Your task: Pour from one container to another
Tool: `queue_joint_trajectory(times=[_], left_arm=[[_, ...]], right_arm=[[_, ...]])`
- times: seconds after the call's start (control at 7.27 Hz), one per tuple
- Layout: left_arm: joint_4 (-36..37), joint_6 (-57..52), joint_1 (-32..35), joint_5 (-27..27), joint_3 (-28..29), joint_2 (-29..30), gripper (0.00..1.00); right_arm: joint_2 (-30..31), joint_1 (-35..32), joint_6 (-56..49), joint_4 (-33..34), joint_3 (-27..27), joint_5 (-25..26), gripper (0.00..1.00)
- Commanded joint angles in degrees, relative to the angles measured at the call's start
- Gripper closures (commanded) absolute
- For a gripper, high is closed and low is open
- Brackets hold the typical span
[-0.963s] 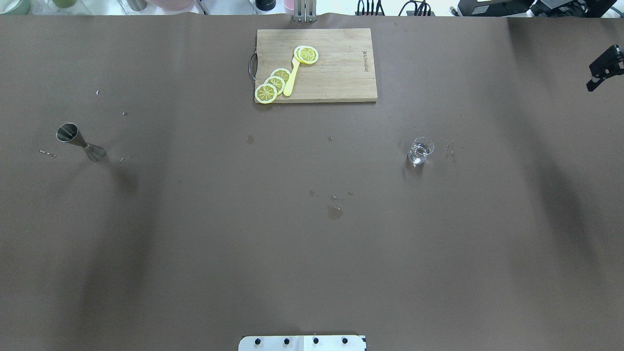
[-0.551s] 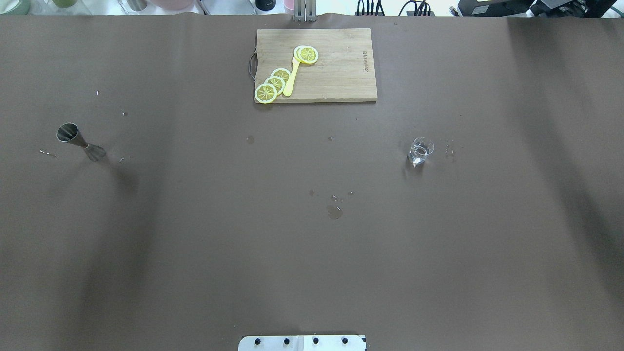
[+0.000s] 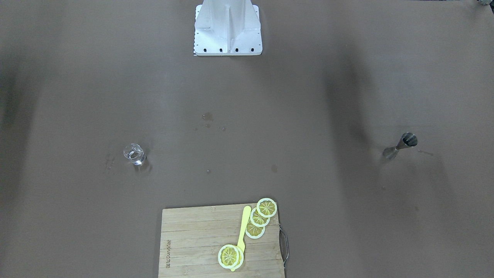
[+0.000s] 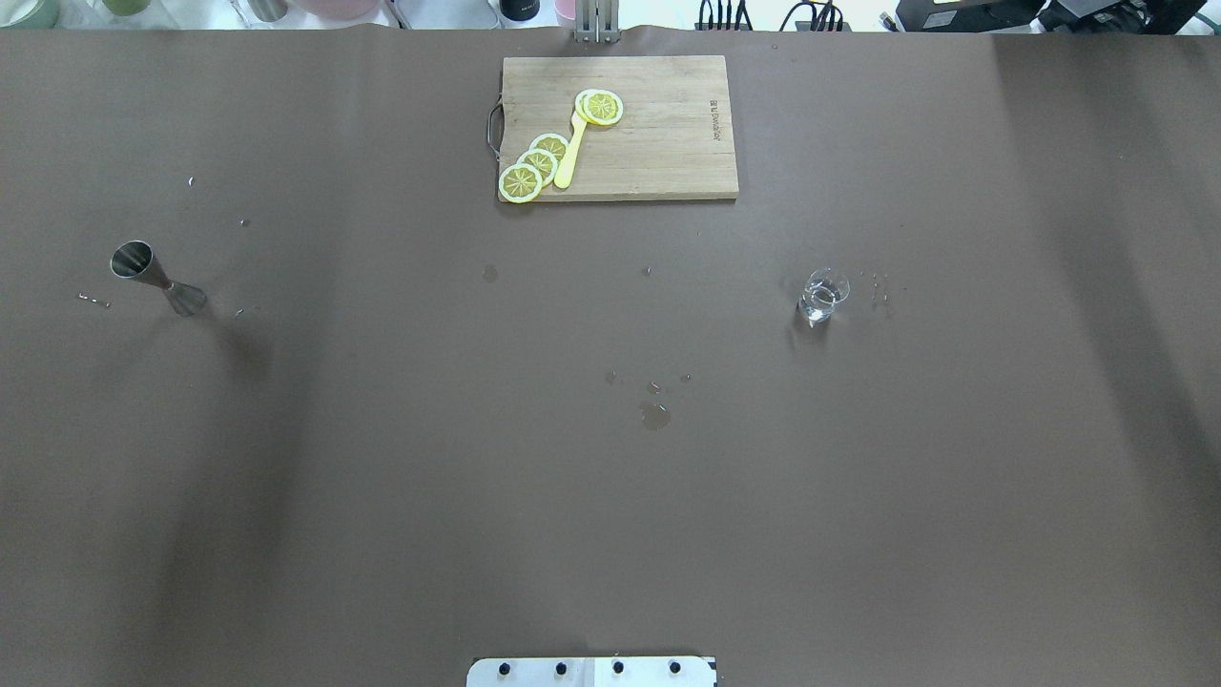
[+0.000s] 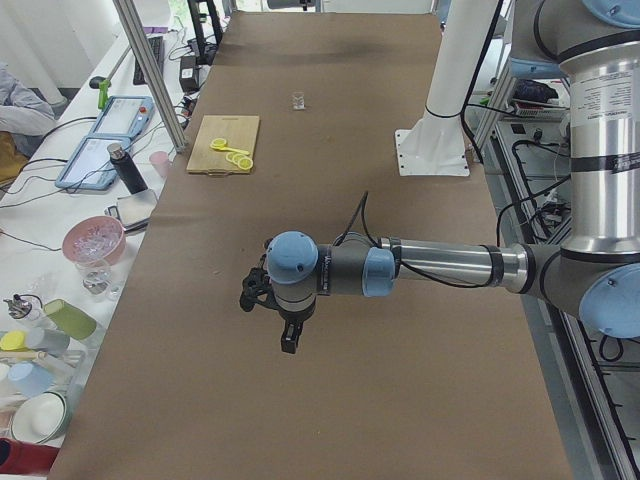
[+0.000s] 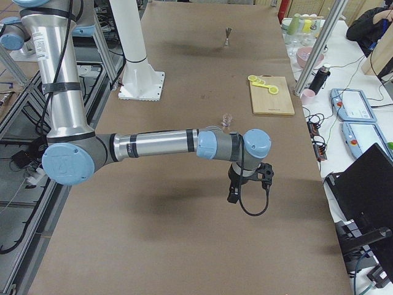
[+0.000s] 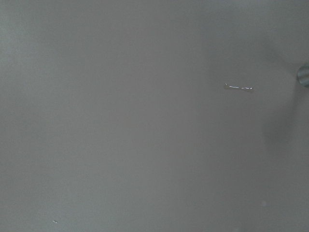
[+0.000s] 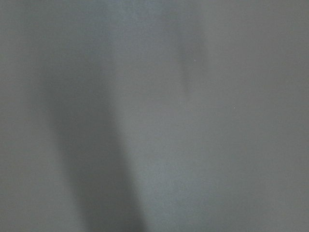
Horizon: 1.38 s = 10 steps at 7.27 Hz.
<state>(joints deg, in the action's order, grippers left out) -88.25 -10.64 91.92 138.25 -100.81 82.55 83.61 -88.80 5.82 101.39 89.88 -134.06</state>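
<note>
Now right pincer (image 6: 232,196) has left overhead view; cup (image 4: 821,294), jigger (image 4: 157,278) unmoved.

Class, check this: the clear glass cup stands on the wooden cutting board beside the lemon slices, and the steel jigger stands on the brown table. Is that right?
No. The glass cup stands on the brown table, apart from the wooden cutting board, as the overhead exterior view shows. The lemon slices do lie on the board, and the steel jigger does stand on the table.

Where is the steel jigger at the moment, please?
In the overhead view the jigger stands near the table's left edge, the robot's left side, far across from the glass cup.
</note>
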Motion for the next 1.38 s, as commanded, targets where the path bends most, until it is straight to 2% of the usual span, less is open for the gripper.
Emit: queue_joint_trajectory(times=[0.0,0.14,0.28,0.41,1.24], left_arm=[[0.00,0.00,-0.07,0.00,0.09,-0.02,0.01],[0.00,-0.09,0.01,0.00,-0.43,-0.02,0.01],[0.00,-0.09,0.01,0.00,-0.70,-0.02,0.01],[0.09,0.00,0.01,0.09,-1.05,-0.45,0.01],[0.00,-0.09,-0.08,0.00,-1.32,-0.46,0.01]], right_arm=[[1.73,-3.38,-1.50,-1.54,1.43,0.11,0.00],[1.99,-3.48,-1.43,-0.67,4.05,0.55,0.00],[4.78,-3.57,-0.99,-0.67,7.90,2.38,0.00],[5.85,-3.49,-0.99,-1.10,9.25,3.44,0.00],[6.22,-3.49,-1.25,-1.37,8.56,3.28,0.00]])
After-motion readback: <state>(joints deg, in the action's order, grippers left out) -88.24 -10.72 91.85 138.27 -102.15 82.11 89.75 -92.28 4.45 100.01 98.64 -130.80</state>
